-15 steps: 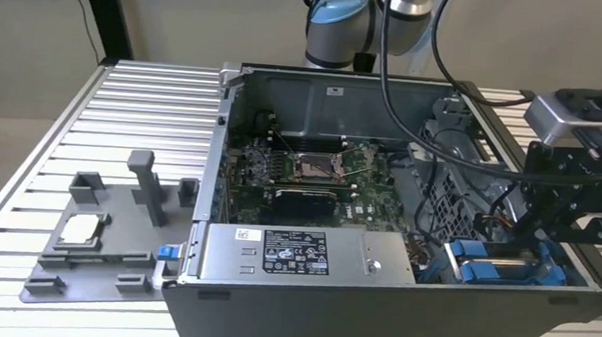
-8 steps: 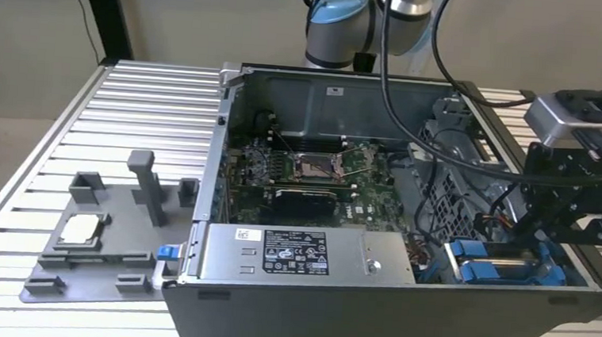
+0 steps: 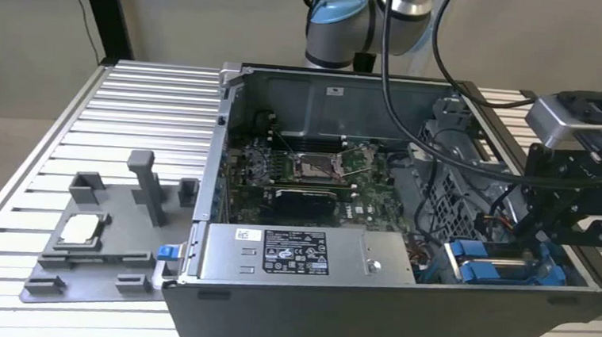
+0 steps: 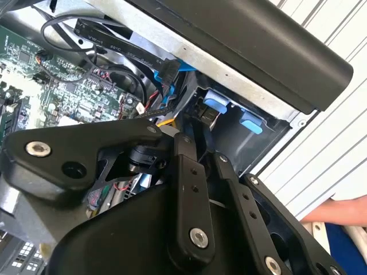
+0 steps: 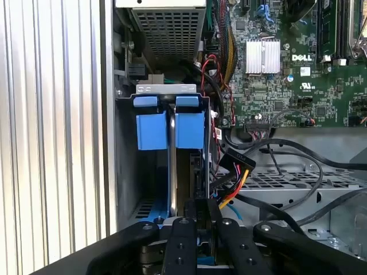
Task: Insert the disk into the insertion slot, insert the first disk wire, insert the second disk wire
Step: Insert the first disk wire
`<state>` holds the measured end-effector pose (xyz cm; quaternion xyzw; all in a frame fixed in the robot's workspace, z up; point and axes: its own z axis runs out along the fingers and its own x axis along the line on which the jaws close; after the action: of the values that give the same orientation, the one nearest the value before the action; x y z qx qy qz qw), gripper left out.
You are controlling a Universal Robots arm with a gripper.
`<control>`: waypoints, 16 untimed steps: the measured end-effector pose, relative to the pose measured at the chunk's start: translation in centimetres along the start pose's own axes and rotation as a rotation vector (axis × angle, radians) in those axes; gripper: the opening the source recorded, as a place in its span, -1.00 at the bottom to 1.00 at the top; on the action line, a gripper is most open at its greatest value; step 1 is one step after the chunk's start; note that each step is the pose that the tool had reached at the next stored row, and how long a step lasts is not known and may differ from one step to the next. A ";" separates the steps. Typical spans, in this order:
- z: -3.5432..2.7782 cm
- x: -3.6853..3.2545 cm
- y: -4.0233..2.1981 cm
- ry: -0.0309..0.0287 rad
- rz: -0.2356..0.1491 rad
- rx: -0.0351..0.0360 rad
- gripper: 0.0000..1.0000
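The gripper [image 5: 203, 215], bottom centre, its jaws closed, sits beside the wires [image 5: 232, 186] below the blue carriers [image 5: 189, 129], so any connector should go in square, untangled.

**Open computer case on the table, gripper over the drive cage**

The computer case [image 3: 375, 321] lies open on the slatted table [image 3: 146, 102]. A fixture tray [image 3: 92, 277] sits just beside it at the exterior view's left, and the arm's base [image 3: 342, 28] stands behind it. Inside, the power-supply box [image 3: 306, 252] runs along the near wall, with the motherboard [image 3: 301, 172] behind it. At the exterior view's right, the drive cage [image 5: 126, 172] holds two drive carriers [image 5: 152, 126] side by side. The gripper [image 5: 199, 213] hangs over that cage. A cable bundle [image 5: 235, 172] lies between the carriers and the motherboard.
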<state>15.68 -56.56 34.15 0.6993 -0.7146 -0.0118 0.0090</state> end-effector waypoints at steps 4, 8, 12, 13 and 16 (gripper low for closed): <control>0.01 0.00 0.01 0.0000 -0.002 0.0000 -1.00; 0.01 0.00 0.06 0.0001 -0.005 0.0005 -1.00; 0.02 0.00 0.07 0.0003 -0.015 0.0018 -1.00; 0.03 0.00 0.06 0.0004 -0.017 0.0023 -1.00; 0.07 0.00 0.07 0.0007 -0.022 0.0043 -1.00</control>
<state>15.61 -56.56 34.08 0.7073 -0.7068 -0.0101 0.0076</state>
